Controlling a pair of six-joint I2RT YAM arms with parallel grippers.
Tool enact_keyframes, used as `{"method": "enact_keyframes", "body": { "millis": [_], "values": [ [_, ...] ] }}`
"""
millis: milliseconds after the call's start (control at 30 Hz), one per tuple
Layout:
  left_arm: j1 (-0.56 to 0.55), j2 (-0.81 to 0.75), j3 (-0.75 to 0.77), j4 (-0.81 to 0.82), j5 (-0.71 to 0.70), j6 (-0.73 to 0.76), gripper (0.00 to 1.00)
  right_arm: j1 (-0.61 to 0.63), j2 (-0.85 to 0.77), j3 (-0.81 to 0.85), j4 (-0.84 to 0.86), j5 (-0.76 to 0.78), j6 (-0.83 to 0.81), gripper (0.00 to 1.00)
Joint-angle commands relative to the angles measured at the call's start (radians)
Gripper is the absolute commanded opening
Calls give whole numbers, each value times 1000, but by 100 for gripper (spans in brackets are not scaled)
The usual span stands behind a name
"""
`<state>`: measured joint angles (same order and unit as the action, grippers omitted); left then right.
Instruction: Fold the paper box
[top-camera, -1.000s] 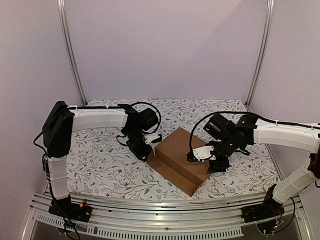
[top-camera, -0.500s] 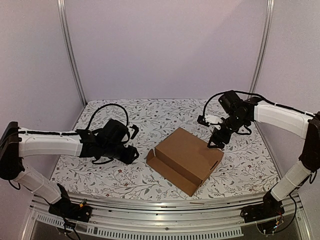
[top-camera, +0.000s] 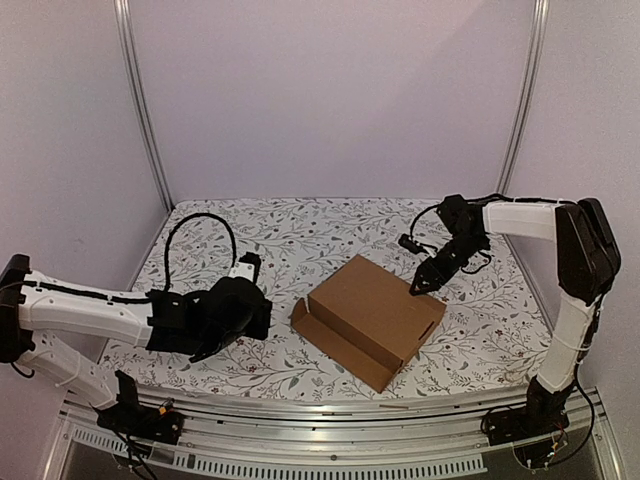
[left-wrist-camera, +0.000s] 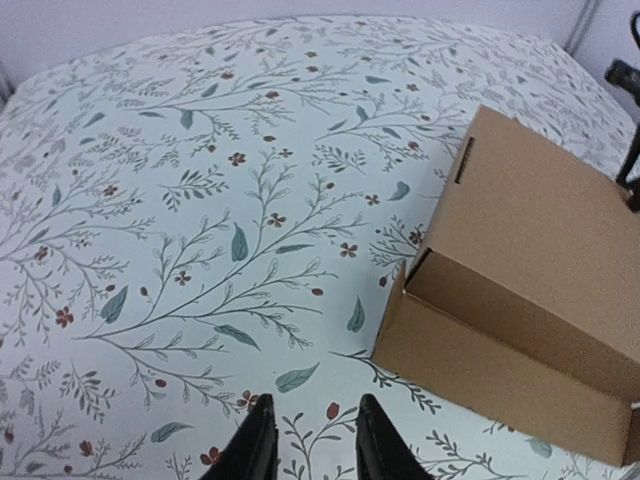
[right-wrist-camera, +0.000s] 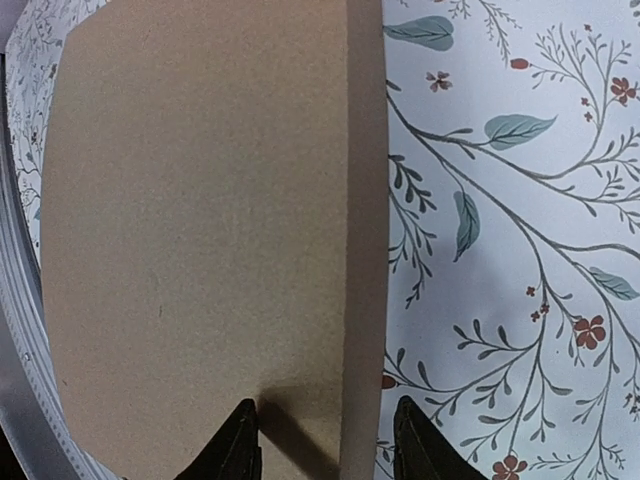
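Nearest, the left gripper (left-wrist-camera: 308, 440) hangs low, left of the paper box (top-camera: 370, 315), its fingers partly apart and empty. The box lies on the floral cloth (top-camera: 250, 240), lid down, between both grippers. At its far-right edge the right gripper (right-wrist-camera: 325, 445) straddles the rim, jaws apart, gripping nothing. Pinching there unbraced could drag the box or crease the lid.
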<state>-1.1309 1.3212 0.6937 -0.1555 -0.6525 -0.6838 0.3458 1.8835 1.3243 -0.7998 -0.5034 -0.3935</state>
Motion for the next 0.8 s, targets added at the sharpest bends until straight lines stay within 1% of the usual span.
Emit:
{"method": "enact_keyframes", "body": {
  "millis": [0,33,67,133,167,233,267,300,333,400,500,600,667,767],
  "values": [
    [-28,-15,39,-190,-305,-216,13,-4,26,-39,-62,-131,70,43],
    [-28,-17,45,-241,-315,-264,7,-5,19,-59,-81,-166,81,44],
    [-29,-23,44,-261,-303,-287,6,-2,9,-77,-103,-197,89,44],
    [-32,-43,17,-214,-234,-252,18,10,-9,-104,-150,-214,75,48],
    [-37,-56,-13,-152,-193,-211,22,26,-14,-103,-199,-225,56,50],
    [-41,-88,-77,-4,-84,-141,34,61,-6,-85,-340,-269,-42,53],
    [-41,-99,-98,67,-57,-126,39,79,0,-81,-395,-306,-72,54],
    [-41,-104,-108,78,-38,-140,46,99,4,-80,-447,-347,-137,55],
    [-41,-103,-105,74,-29,-147,50,110,4,-77,-488,-373,-175,56],
    [-41,-87,-79,42,-17,-154,56,112,2,-68,-537,-391,-238,56],
    [-42,-52,-31,23,28,-161,58,102,-20,-36,-586,-309,-282,57],
    [-43,-11,27,22,68,-144,59,78,-77,-12,-558,-200,-275,58],
    [-40,19,82,-1,67,-102,59,78,-129,-7,-515,-105,-289,57],
    [-27,76,187,-96,54,-61,61,99,-232,-37,-384,4,-356,56]
  ]
}}
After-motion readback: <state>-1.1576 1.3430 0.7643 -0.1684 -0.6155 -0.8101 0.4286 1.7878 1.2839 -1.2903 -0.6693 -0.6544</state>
